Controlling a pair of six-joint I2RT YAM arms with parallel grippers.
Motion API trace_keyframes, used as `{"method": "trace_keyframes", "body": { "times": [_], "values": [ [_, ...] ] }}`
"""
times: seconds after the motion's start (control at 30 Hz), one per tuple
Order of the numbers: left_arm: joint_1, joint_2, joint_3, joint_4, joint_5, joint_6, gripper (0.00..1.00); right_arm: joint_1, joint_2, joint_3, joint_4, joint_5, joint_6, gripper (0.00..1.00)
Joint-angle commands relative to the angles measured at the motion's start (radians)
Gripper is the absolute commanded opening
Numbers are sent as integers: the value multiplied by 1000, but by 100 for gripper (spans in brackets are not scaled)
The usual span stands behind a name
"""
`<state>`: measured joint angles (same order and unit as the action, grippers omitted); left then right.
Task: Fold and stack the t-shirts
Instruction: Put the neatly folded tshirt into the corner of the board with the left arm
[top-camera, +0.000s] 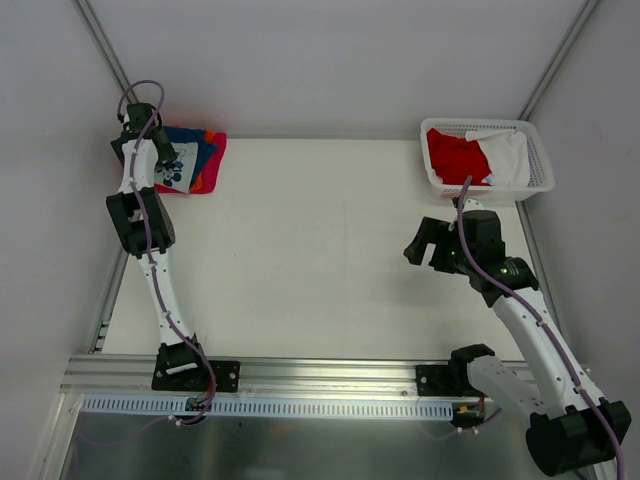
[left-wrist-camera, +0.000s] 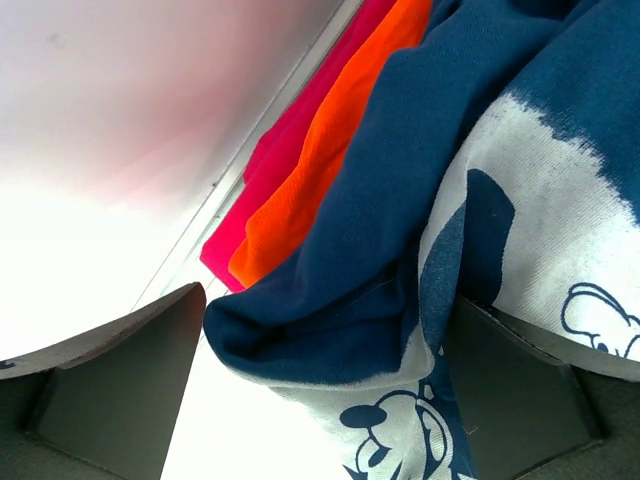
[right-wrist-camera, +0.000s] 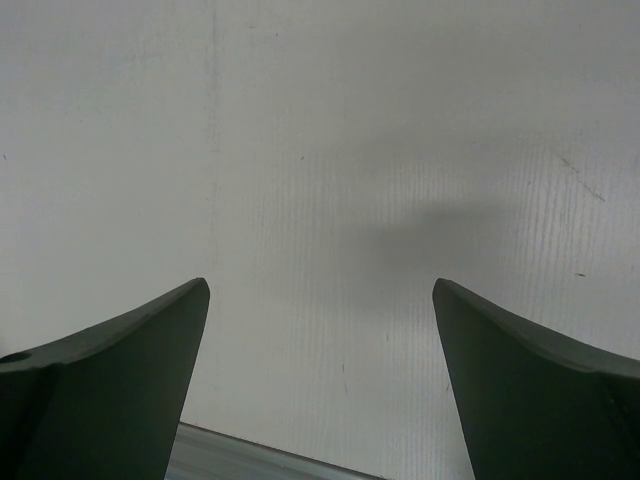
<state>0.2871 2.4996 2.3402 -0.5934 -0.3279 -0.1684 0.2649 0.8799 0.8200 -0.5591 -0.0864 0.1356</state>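
Apparently the stacking step is closing: the navy t-shirt (left-wrist-camera: 380, 230) lies folded directly beneath the left gripper (left-wrist-camera: 325, 310), jaws spread wide, atop the orange t-shirt (left-wrist-camera: 330, 150). The right gripper (top-camera: 425, 245) hangs over bare table (top-camera: 320, 250), likewise spread and empty. Next, it must reach beyond itself into the basket (top-camera: 540, 170) for the red t-shirt (top-camera: 455, 155).

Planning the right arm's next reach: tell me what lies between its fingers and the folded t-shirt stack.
Only bare table, as the top view shows: nothing sits between the right arm's fingers and the t-shirt stack.
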Motion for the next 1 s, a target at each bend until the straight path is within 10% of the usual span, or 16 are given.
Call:
{"method": "trace_keyframes", "body": {
  "times": [0.0,0.97],
  "values": [
    [12,-53,-22,-29,-77,3,99,-7,-18,16,-12,1,9,99],
    [-6,-154,-133,-11,-191,4,99,-4,-140,125,-197,22,24,100]
  ]
}}
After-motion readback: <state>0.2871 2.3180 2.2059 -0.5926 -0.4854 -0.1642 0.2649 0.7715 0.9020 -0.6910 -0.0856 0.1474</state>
